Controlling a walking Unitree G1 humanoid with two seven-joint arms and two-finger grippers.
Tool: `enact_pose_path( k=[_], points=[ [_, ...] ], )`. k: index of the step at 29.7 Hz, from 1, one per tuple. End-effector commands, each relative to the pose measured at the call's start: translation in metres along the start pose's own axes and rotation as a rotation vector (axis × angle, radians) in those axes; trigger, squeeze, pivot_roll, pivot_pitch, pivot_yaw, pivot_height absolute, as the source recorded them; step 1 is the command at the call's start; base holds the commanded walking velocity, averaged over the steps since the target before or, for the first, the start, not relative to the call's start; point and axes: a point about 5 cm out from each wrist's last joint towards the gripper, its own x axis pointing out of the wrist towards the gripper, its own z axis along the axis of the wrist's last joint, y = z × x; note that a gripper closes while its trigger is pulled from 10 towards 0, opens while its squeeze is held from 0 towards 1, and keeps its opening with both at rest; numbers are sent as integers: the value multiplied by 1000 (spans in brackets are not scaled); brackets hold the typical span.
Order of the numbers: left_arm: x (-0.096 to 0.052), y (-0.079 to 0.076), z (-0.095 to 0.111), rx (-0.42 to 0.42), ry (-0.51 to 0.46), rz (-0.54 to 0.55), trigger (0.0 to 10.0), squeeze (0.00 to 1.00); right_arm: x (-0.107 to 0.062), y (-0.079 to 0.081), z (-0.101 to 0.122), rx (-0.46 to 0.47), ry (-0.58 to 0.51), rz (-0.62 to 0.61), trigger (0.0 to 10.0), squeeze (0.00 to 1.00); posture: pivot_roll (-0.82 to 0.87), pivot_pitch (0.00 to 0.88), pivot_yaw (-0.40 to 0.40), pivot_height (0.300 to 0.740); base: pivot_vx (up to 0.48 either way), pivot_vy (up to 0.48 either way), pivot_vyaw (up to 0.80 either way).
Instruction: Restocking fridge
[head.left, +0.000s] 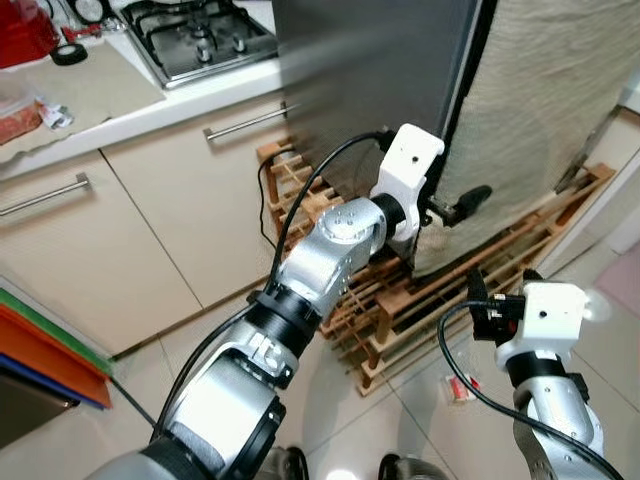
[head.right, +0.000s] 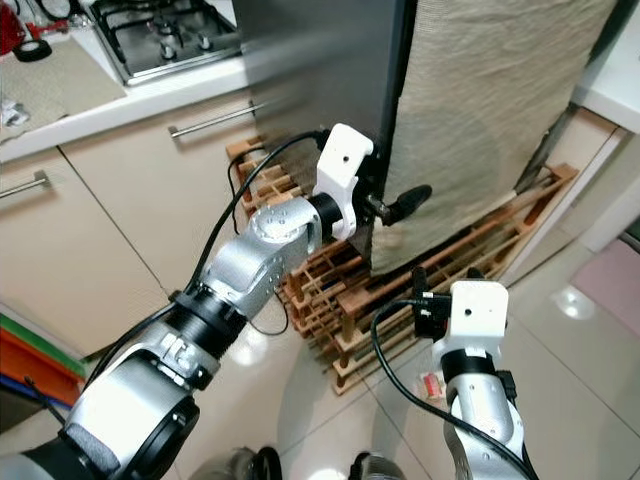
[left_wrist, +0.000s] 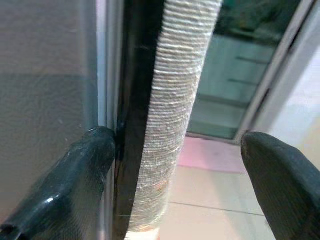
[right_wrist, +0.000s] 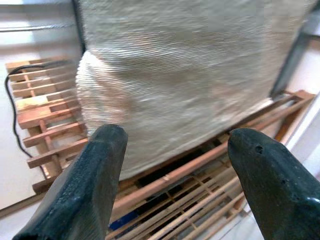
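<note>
- Table (head.left: 120, 105): pale worktop along the upper left, above cream cabinet fronts with bar handles.
- Gas hob (head.left: 195, 38): steel, dark pan supports, set into the table near its front edge.
- Black tape roll (head.left: 70, 54): lies flat on the table, left of the hob.
- Red item (head.left: 25, 30): at the table's far left corner, partly cut off; kind unclear.
- Floor (head.left: 420, 430): glossy pale tiles.
- Wooden slatted rack (head.left: 430, 290): rests on the floor beneath the grey appliance and the woven cloth, reaching toward the right.
- Small red-and-white packet (head.left: 458, 385): on the floor just before the rack's front edge.
- Stacked orange, green and blue flat items (head.left: 45, 350): low at the left, against the cabinets.
</note>
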Motion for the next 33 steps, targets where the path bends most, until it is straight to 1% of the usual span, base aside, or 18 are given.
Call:
enact_pose_path(
  k=[1, 3, 33],
  points=[
    [47, -120, 53, -149, -219, -407, 10000, 0, -3, -4, -6, -22, 21, -13, 10000, 4, -96, 116, 80, 740, 0, 0, 0],
    [45, -127, 61, -193, -246, -476, 10000, 0, -6, -8, -12, -30, 39, -20, 10000, 8, -102, 113, 83, 740, 0, 0, 0],
    [45, -127, 61, -193, -246, -476, 10000, 0, -6, -8, -12, -30, 39, -20, 10000, 8, -102, 113, 83, 740, 0, 0, 0]
  ],
)
